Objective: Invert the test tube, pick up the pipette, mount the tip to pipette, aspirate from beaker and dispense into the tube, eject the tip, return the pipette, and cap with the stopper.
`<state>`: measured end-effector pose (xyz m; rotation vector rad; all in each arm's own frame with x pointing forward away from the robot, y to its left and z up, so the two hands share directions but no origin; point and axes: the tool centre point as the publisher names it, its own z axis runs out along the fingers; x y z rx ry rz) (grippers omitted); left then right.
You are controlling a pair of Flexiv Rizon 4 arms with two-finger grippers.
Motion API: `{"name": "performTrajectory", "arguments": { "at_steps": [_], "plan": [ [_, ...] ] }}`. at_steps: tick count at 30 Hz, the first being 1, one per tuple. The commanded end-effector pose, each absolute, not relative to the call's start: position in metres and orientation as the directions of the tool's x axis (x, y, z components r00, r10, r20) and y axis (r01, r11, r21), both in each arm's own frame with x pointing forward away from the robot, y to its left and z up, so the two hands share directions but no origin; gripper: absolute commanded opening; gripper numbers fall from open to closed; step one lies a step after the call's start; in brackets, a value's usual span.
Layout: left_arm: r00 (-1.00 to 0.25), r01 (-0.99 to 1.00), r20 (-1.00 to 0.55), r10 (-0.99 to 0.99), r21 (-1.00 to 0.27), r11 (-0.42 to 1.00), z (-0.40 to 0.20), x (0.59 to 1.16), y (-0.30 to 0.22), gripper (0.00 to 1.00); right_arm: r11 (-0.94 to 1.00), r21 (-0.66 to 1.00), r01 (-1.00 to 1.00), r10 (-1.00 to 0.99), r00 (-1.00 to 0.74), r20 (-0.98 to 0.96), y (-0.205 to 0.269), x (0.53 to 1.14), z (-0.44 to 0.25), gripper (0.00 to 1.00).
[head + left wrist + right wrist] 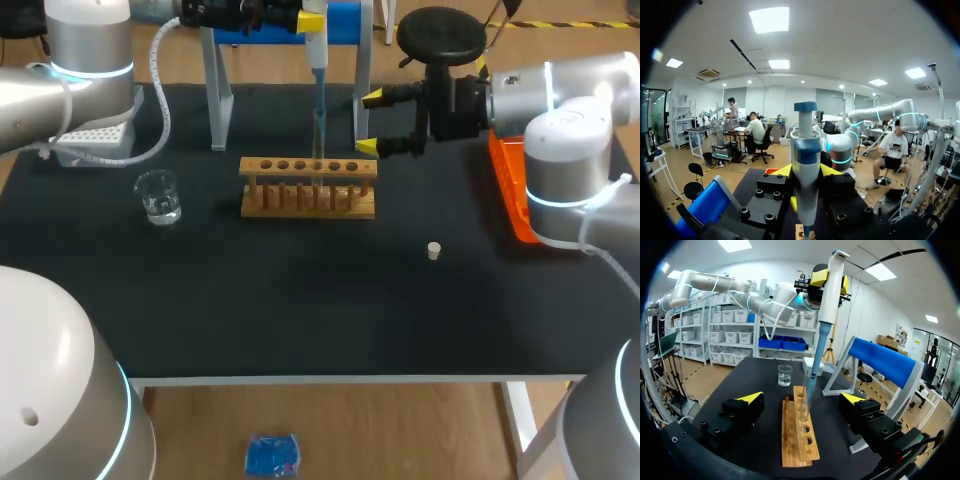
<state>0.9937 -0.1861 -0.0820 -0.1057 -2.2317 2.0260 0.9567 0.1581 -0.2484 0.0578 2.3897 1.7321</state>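
while left gripper [310,18] clamps the pipette [318,62], right gripper [370,122] gapes.

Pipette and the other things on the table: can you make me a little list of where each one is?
pipette: held upright by the left gripper, above the rack
pipette tip: seems to reach down into the test tube
test tube: upright in the rack
beaker: on the table, left of the rack, a little clear liquid inside
stopper: on the table, right of the rack, not on the tube
right gripper: open, empty, by the rack's right end
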Motion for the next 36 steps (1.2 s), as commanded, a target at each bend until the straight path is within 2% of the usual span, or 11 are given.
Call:
{"name": "performTrajectory", "arguments": {
  "at_steps": [1,36],
  "plan": [
    [-0.990,-0.033,0.046,0.133,-0.994,0.100,-0.081,0.993,-0.186,0.00,0.316,0.945,-0.080,0.141,-0.981,-0.130,0.158,0.957,-0.249,1.00],
    [-0.994,-0.025,0.040,0.107,-0.990,0.138,-0.065,0.995,-0.184,0.00,0.316,0.945,-0.080,0.141,-0.981,-0.130,0.158,0.957,-0.249,1.00]
  ]
}}
